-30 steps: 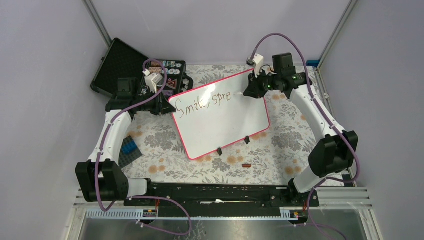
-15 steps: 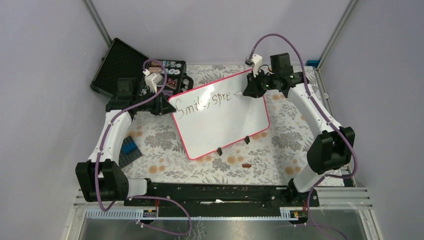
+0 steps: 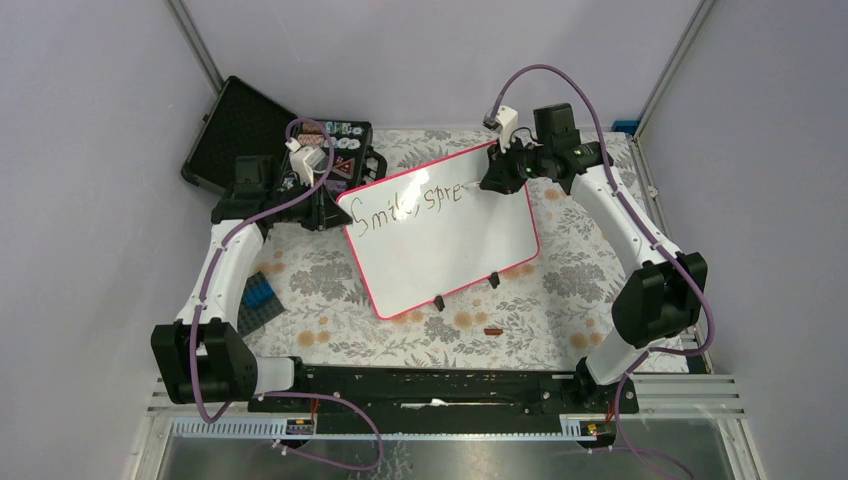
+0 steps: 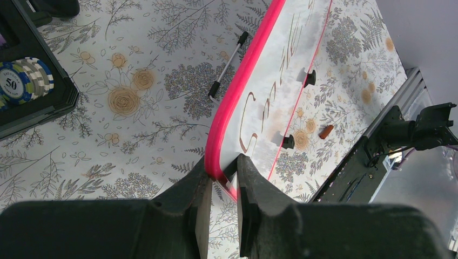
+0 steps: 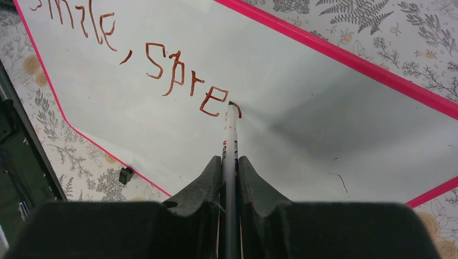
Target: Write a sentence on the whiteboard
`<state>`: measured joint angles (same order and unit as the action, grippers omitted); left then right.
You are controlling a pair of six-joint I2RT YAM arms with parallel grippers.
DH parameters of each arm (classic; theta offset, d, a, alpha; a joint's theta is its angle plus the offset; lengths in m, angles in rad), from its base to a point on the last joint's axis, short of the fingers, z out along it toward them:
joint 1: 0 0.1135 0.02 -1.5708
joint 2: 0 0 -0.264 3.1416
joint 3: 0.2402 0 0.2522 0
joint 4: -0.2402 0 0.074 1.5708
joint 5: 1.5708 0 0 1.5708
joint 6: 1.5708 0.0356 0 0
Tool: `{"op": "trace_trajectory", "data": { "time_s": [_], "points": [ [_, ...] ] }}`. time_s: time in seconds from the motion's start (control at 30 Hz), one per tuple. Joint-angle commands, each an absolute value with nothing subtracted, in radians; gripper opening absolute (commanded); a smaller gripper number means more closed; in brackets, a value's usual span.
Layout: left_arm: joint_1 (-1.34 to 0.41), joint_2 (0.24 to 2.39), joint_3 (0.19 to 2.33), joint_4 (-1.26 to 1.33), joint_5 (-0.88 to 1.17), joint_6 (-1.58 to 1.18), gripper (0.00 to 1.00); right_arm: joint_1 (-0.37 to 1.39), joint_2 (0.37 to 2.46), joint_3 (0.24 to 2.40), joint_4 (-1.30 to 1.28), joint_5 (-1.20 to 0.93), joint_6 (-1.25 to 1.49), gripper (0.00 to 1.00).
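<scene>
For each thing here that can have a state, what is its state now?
whiteboard: partly written, gripped at its rim.
sentence: unfinished, reads "Smile, spre", with a next stroke begun.
marker: uncapped, tip on the whiteboard.
black case: lid open.
left jaws: shut on the whiteboard's pink rim.
right jaws: shut on the marker.

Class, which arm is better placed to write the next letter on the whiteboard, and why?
Right. The right fingers grip the marker, its tip on the whiteboard at the end of the writing. The left fingers clamp the board's pink edge, steadying it.
</scene>
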<state>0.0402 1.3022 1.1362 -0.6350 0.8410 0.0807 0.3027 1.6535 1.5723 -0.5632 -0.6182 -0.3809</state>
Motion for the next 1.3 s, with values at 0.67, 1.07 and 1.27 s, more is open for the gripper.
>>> {"op": "trace_trajectory", "data": {
  "time_s": [0.67,1.07,1.27],
  "points": [
    [0.033,1.279,1.134,-0.583,0.778,0.143,0.00,0.305,1.612,1.531,-0.540,-0.584,-0.402,0.00],
    [0.033,1.279,1.137,-0.583,0.777,0.141,0.00,0.281,1.608,1.544,-0.548,-0.580,-0.410,0.00],
    [0.033,1.281,1.136,-0.582,0.777,0.141,0.00,0.277,1.614,1.553,-0.558,-0.577,-0.414,0.00]
  ]
}}
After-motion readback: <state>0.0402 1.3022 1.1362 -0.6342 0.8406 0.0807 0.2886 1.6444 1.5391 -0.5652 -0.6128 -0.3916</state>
